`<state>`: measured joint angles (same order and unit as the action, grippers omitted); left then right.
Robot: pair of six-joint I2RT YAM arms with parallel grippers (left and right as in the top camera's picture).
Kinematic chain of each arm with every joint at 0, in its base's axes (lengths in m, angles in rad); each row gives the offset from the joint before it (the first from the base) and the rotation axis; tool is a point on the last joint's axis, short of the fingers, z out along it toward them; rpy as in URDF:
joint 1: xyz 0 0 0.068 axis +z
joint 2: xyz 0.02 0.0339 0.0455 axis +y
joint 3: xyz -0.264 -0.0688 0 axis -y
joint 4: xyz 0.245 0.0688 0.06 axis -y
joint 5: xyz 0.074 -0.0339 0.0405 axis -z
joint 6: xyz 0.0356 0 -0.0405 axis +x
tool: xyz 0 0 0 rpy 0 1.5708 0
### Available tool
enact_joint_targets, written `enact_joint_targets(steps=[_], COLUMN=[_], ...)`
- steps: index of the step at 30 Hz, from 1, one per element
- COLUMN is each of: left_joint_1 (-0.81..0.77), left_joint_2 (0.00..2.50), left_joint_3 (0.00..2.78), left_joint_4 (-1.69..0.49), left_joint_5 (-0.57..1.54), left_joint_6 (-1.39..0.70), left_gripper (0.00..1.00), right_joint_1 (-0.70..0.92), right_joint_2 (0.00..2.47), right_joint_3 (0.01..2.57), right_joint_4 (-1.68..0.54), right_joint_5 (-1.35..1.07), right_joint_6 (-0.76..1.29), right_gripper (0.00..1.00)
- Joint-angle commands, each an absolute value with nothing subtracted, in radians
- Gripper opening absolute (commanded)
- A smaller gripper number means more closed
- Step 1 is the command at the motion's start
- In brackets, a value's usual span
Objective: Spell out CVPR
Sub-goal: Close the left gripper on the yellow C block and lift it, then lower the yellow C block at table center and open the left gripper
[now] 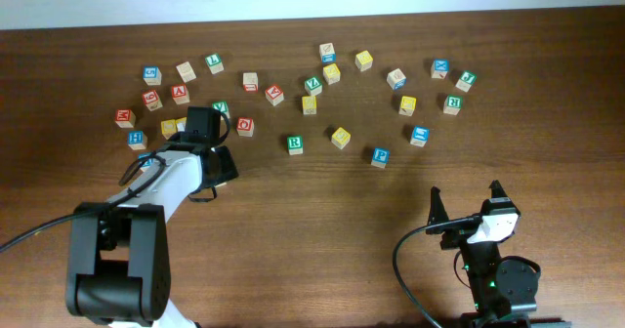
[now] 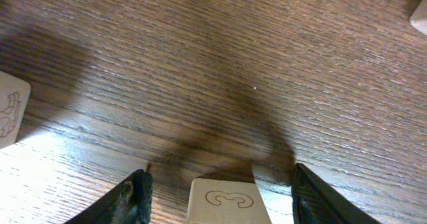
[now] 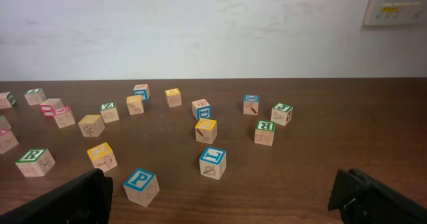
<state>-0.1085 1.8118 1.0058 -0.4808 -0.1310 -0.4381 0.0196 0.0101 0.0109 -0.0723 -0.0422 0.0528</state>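
Note:
My left gripper (image 1: 191, 126) is low over the left cluster of cubes. In the left wrist view its jaws (image 2: 220, 184) are open on either side of a pale wood cube (image 2: 227, 201) with an outline drawing on top, with gaps on both sides. That cube's letter is hidden. The green R cube (image 1: 294, 143) and the blue P cube (image 1: 380, 156) lie mid-table, and the green V cube (image 1: 312, 84) lies farther back. P (image 3: 141, 187) and R (image 3: 33, 162) also show in the right wrist view. I cannot read which yellow cube bears the C. My right gripper (image 1: 467, 206) is open and empty.
Many other letter cubes are scattered across the far half of the table, among them red-lettered ones (image 1: 180, 94) at the left, a yellow cube (image 1: 340, 137) and a blue I cube (image 3: 213, 162). A white wall lies beyond the far edge.

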Motion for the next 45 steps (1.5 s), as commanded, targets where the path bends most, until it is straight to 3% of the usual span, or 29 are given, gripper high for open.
enact_joint_targets(steps=[1, 3, 5, 7, 9, 13, 20, 26, 29, 32, 35, 41, 45], left_joint_1=[-0.109, -0.109, -0.109, -0.109, -0.109, -0.109, -0.109, -0.117, -0.192, -0.344, -0.467, -0.585, -0.62], left_joint_2=[1.848, 1.847, 1.847, 1.847, 1.847, 1.847, 1.847, 1.847, 1.847, 1.848, 1.848, 1.855, 1.903], left_joint_3=[0.998, 0.999, 1.003, 1.005, 1.009, 1.011, 1.111, 1.186, 1.186, 1.186, 1.179, 1.179, 1.179], left_joint_4=[-0.49, -0.496, -0.514, -0.536, -0.562, -0.559, -0.686, -0.757, -0.773, -0.757, -0.757, -0.726, -0.726], left_joint_5=[-0.135, -0.135, -0.135, -0.134, -0.123, -0.12, -0.115, 0.261, 0.33, 0.299, 0.097, -0.072, -0.076], left_joint_6=[-0.432, -0.432, -0.432, -0.432, -0.432, -0.432, -0.432, -0.277, -0.27, -0.286, -0.442, -0.511, -0.535], left_gripper=[0.46, 0.34, 0.34, 0.37, 0.48, 0.33, 0.25, 0.22, 0.22, 0.2, 0.21, 0.23, 0.25], right_joint_1=[0.012, 0.012, 0.012, 0.012, 0.012, 0.012, 0.012, 0.012, 0.012, 0.012, 0.012, 0.012, 0.012], right_joint_2=[0.004, 0.004, 0.004, 0.004, 0.004, 0.004, 0.004, 0.004, 0.004, 0.004, 0.004, 0.004, 0.004], right_joint_3=[0.006, 0.006, 0.006, 0.006, 0.006, 0.006, 0.006, 0.006, 0.006, 0.006, 0.006, 0.006, 0.006], right_joint_4=[-0.078, -0.078, -0.078, -0.078, -0.078, -0.078, -0.078, -0.078, -0.078, -0.078, -0.078, -0.078, -0.078], right_joint_5=[-0.041, -0.041, -0.041, -0.041, -0.041, -0.041, -0.041, -0.041, -0.041, -0.041, -0.041, -0.041, -0.041], right_joint_6=[0.052, 0.052, 0.052, 0.052, 0.052, 0.052, 0.052, 0.052, 0.052, 0.052, 0.052, 0.052, 0.052], right_gripper=[0.98, 0.98, 0.98, 0.98, 0.98, 0.98, 0.98, 0.99, 0.98, 0.98, 0.98, 0.98, 0.98])
